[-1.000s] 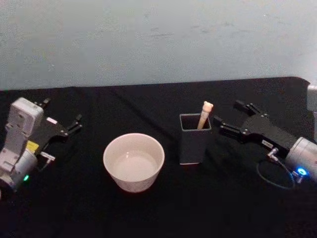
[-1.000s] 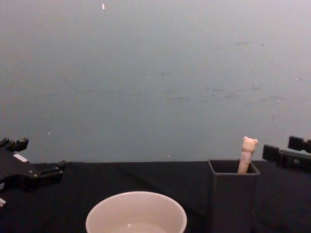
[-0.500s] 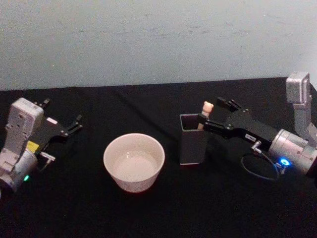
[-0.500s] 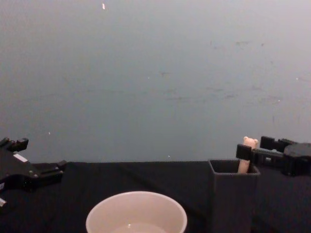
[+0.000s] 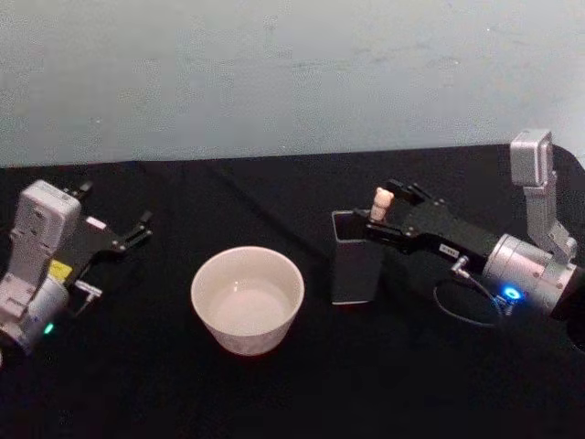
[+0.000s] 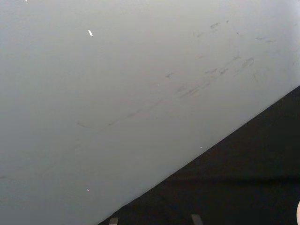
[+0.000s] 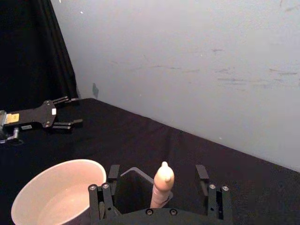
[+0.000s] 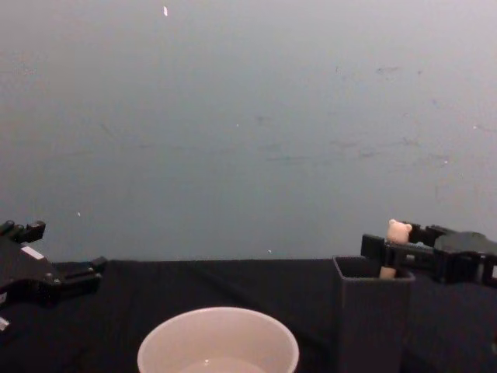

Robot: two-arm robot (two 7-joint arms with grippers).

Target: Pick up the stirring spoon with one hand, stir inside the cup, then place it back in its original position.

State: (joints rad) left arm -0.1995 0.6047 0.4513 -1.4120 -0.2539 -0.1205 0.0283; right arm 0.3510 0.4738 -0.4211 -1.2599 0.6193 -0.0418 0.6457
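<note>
The stirring spoon [image 5: 381, 201] stands in a dark grey square holder [image 5: 355, 270], its peach handle and bear head [image 8: 398, 231] sticking out above the rim. My right gripper [image 5: 384, 208] is open and straddles that handle; in the right wrist view the spoon [image 7: 162, 185] stands between the spread fingers [image 7: 113, 173] without touching them. The cream cup [image 5: 245, 331] sits left of the holder, also visible as the cup [image 8: 217, 346] and the cup [image 7: 44, 206]. My left gripper [image 5: 143, 227] rests open at the far left, away from both.
A black cloth covers the table [image 5: 274, 192], which ends at a pale wall behind. The holder [image 8: 373, 326] stands close to the cup's right side. In the right wrist view the left gripper [image 7: 74, 111] lies far off beyond the cup.
My right gripper has moved left to the holder and now has its fingers on either side of the spoon handle. The left arm, cup and holder have not moved.
</note>
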